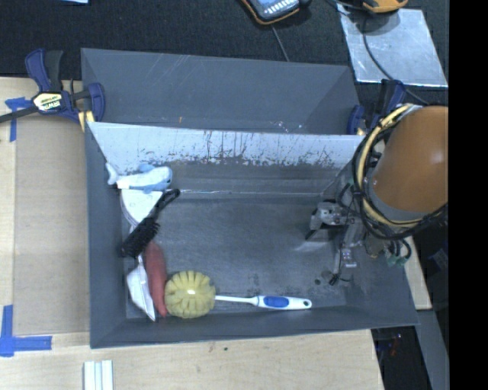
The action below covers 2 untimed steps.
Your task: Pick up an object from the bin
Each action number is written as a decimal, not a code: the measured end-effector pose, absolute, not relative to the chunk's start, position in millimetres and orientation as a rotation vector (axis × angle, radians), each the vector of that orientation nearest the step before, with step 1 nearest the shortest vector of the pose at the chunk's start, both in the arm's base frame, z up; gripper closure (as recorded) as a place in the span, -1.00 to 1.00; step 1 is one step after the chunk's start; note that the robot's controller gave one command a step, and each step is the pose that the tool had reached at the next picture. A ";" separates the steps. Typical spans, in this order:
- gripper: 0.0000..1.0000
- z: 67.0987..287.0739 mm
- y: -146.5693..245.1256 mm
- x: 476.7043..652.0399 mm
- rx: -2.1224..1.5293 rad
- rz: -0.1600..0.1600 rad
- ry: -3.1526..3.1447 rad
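Shows gripper (340, 263) low at right of grey metal bin (229, 91), open or closed impossible to tell, near blue-and-white handle end of yellow round-headed dish brush (191, 294).

A robotics lab bench: a cable-wrapped robot arm (404, 164) reaches into a scuffed grey metal bin (221, 84), with a handheld controller (274, 7) lying on the dark surface behind it.

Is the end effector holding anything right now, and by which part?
Nothing looks held. The end effector is over bare bin floor at the right, apart from the yellow-headed dish brush and the heap at the left.
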<state>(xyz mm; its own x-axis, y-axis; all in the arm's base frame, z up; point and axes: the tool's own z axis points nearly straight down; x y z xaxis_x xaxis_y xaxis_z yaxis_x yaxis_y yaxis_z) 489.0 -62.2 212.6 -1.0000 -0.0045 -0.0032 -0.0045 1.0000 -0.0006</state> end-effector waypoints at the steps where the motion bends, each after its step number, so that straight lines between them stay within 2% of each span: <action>1: -1.00 206.0 -56.8 488.6 -0.033 -0.004 3.135; 2: -1.00 196.8 -77.0 489.2 -0.459 -0.005 3.099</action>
<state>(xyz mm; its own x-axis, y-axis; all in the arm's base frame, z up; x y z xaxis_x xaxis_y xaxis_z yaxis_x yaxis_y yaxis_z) 489.2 -77.0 196.8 -0.9570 -0.2900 -0.0087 -0.2900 0.9570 -0.0044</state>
